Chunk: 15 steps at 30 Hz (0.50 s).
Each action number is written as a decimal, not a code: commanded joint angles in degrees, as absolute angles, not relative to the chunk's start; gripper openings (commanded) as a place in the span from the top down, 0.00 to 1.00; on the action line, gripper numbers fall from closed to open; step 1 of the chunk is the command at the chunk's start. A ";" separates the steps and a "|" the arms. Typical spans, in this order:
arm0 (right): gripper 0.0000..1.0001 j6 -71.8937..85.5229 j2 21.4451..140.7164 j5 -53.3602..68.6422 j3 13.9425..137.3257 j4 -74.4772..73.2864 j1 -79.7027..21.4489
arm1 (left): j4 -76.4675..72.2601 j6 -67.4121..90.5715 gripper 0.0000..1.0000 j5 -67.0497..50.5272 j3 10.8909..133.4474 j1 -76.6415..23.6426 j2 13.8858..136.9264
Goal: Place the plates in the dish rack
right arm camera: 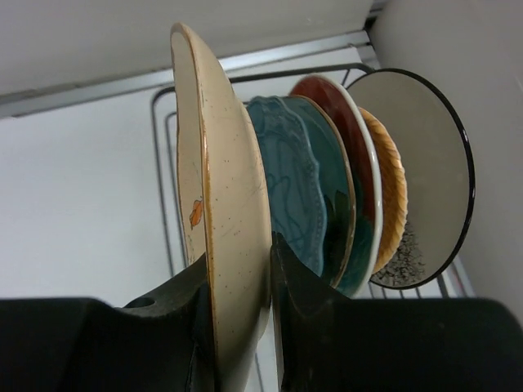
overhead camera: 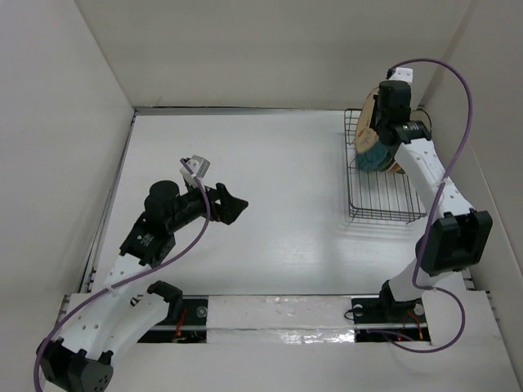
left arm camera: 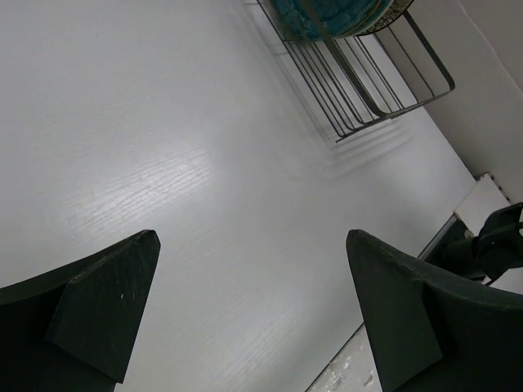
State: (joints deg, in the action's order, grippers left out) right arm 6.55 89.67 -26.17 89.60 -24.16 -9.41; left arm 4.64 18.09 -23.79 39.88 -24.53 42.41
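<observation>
My right gripper (right arm camera: 239, 253) is shut on the rim of the tan floral plate (right arm camera: 229, 180) and holds it on edge over the far end of the black wire dish rack (right arm camera: 163, 163). Behind it, standing in the rack, are the teal blue plate (right arm camera: 286, 180), a greenish plate (right arm camera: 337, 196), the red plate (right arm camera: 347, 122), the orange plate (right arm camera: 391, 196) and the white dark-rimmed plate (right arm camera: 425, 155). In the top view the right gripper (overhead camera: 382, 137) is above the rack (overhead camera: 384, 200). My left gripper (overhead camera: 233, 206) is open and empty, mid-table (left arm camera: 252, 237).
The rack's near half (left arm camera: 359, 90) holds no plates. White walls close in the table on the left, back and right, with the right wall just beyond the rack. The right arm's base (left arm camera: 490, 245) shows at the table's near edge.
</observation>
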 commanded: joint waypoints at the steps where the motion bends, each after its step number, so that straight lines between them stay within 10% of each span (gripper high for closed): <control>1: 1.00 2.55 90.52 -30.76 96.76 -21.62 -8.09 | 5.36 15.21 0.01 -20.66 42.54 -25.66 41.04; 15: 1.00 -1.76 100.10 -30.41 102.83 -24.87 -8.09 | 6.24 14.94 0.01 -18.72 42.71 -27.60 41.13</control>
